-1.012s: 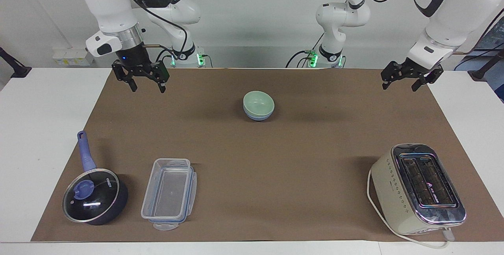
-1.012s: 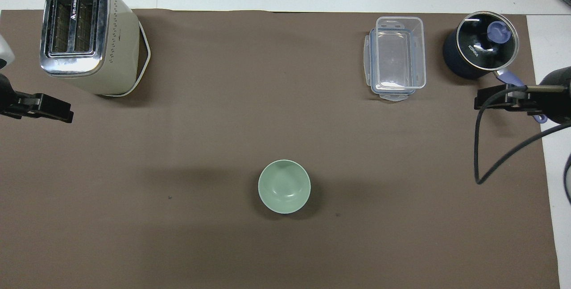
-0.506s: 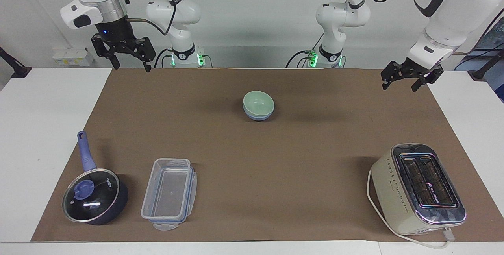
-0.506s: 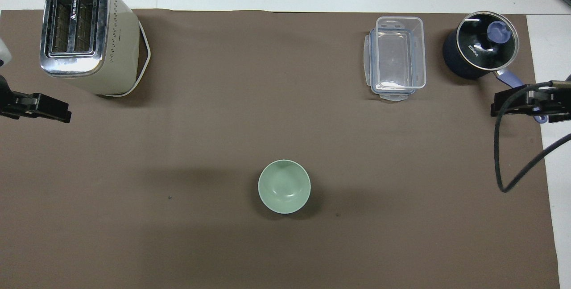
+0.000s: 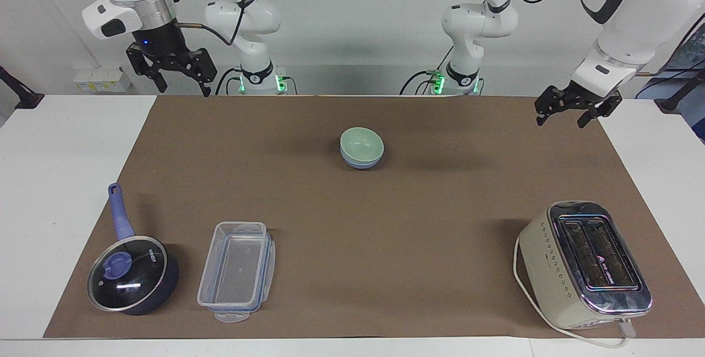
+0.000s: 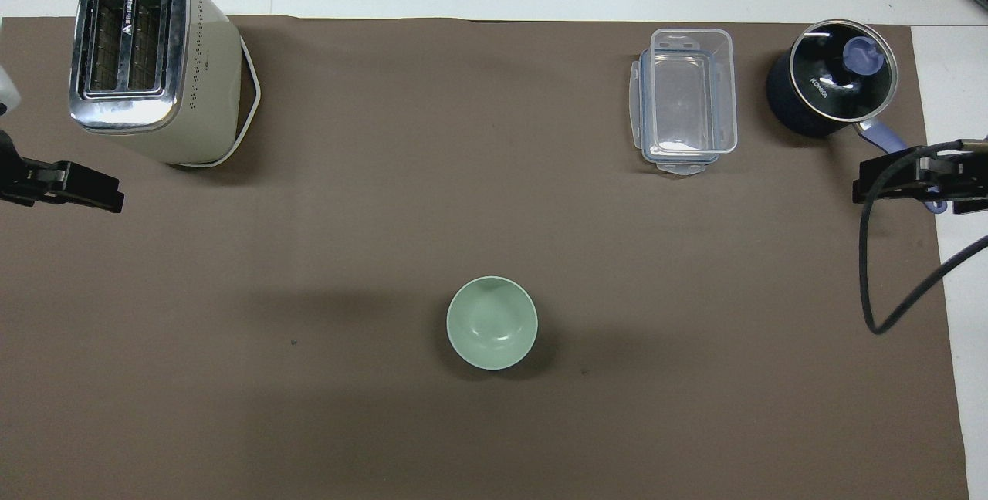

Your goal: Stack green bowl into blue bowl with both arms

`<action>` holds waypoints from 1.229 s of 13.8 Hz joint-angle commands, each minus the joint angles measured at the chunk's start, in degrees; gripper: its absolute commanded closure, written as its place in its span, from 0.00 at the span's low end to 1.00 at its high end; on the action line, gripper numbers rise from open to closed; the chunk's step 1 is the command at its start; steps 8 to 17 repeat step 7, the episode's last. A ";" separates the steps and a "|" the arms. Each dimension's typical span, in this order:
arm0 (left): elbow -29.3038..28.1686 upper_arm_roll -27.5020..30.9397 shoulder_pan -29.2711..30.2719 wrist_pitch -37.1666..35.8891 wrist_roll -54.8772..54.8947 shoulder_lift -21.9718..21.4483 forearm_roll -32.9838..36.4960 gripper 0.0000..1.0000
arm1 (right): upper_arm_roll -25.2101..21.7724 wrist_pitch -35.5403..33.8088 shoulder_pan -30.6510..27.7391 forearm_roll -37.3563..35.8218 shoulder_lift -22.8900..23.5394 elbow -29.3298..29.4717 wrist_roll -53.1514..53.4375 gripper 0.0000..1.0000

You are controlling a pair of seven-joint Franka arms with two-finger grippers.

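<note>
A: Which step is in hand?

B: Judging by the layout, the stacking itself looks done; the green bowl (image 5: 361,143) is sitting inside the blue bowl (image 5: 361,162), midway between the tabletop's (image 5: 66,180) two ends and closer to the robots' edge than to the edge away from them.

A: And the arms?

B: The right gripper (image 5: 182,79) is hanging raised over the robots' edge near the right arm's corner, fingers spread, holding nothing; the left gripper (image 5: 568,111) is hovering near the left arm's corner, fingers likewise spread and empty.

A: What next?

B: Probably nothing more than parking both arms clear.

A: Anything hidden?

B: From overhead the green bowl is covering the blue one completely; both grippers are showing there only as dark tips at the frame's sides.
</note>
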 commanded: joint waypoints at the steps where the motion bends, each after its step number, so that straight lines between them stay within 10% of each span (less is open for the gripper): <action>1: -0.25 -0.47 0.62 0.16 0.22 -0.19 0.56 0.00 | 0.71 -0.51 -1.20 0.43 -0.07 0.04 -0.02 0.00; 17: -0.25 -0.47 0.62 0.16 0.22 -0.19 0.56 0.00 | 0.62 -0.42 -1.20 0.95 -0.86 -1.01 0.16 0.00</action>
